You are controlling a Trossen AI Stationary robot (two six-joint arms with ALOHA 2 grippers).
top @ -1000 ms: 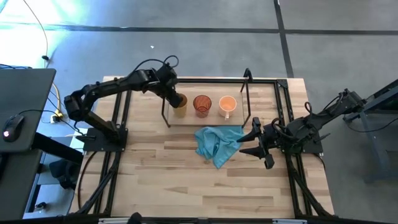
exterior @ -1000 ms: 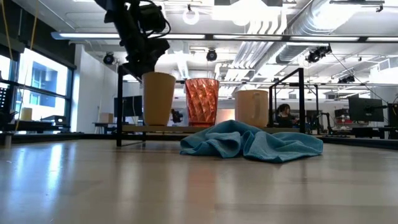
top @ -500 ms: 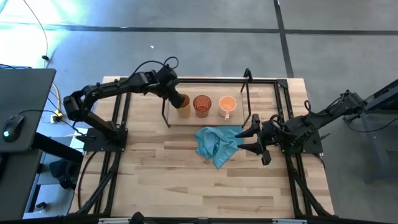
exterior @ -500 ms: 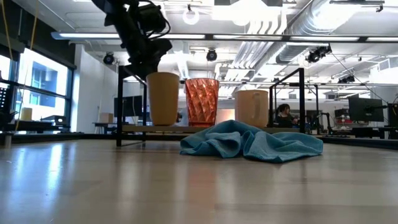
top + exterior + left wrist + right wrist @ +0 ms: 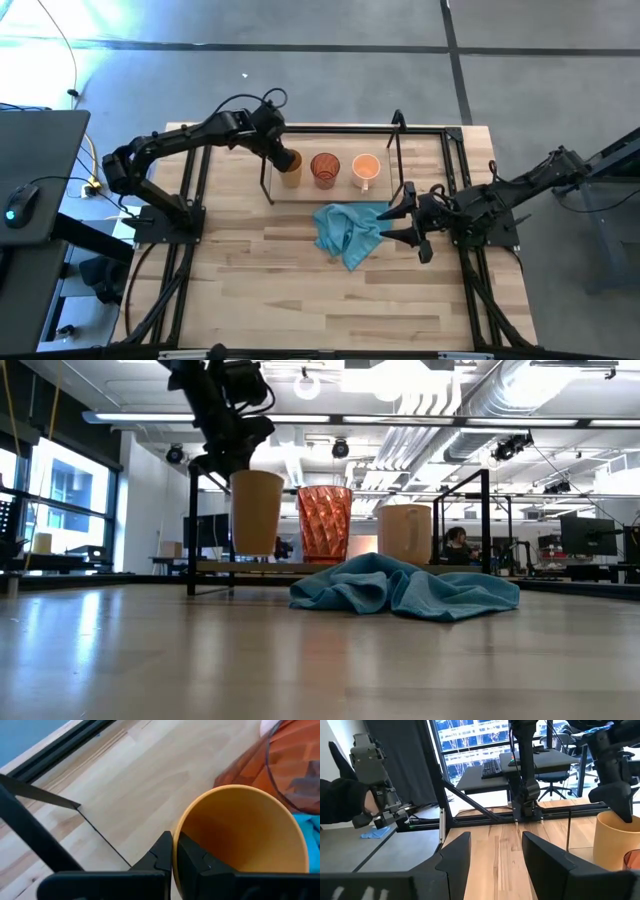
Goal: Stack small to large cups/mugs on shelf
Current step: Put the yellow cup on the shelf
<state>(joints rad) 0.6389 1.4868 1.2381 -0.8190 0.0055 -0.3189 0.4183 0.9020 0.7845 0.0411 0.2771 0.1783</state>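
My left gripper (image 5: pixel 281 157) is shut on the amber-brown cup (image 5: pixel 291 170) at the left end of the shelf (image 5: pixel 308 193), a low black-framed rack with a light wooden board. The red ribbed cup (image 5: pixel 325 169) stands upright on the board in the middle. The light orange mug (image 5: pixel 366 168) stands on it at the right. In the low view the three show side by side: amber cup (image 5: pixel 256 512), red cup (image 5: pixel 325 523), mug (image 5: pixel 404 532). My right gripper (image 5: pixel 404 224) is open, high over the table beside the shelf's right end, holding nothing. My left gripper (image 5: pixel 173 851) pinches the amber cup's rim (image 5: pixel 176 831) on the side away from the red cup. One finger (image 5: pixel 195 860) is inside the cup and one (image 5: pixel 161 854) is outside, coming down from above. The cup hangs upright, its base (image 5: pixel 255 552) just above the shelf board.
A crumpled teal cloth (image 5: pixel 348 232) lies on the table in front of the shelf, between it and my right gripper. The shelf's thin black posts (image 5: pixel 191 525) rise at its ends. Black rails (image 5: pixel 455 170) run along the table's sides. The table's near half is bare wood.
My left gripper carried the amber cup a little toward the red cup, then back toward the shelf's left end and slightly up, so its base now hangs higher above the board. My right gripper crept a little toward the shelf and stayed open.
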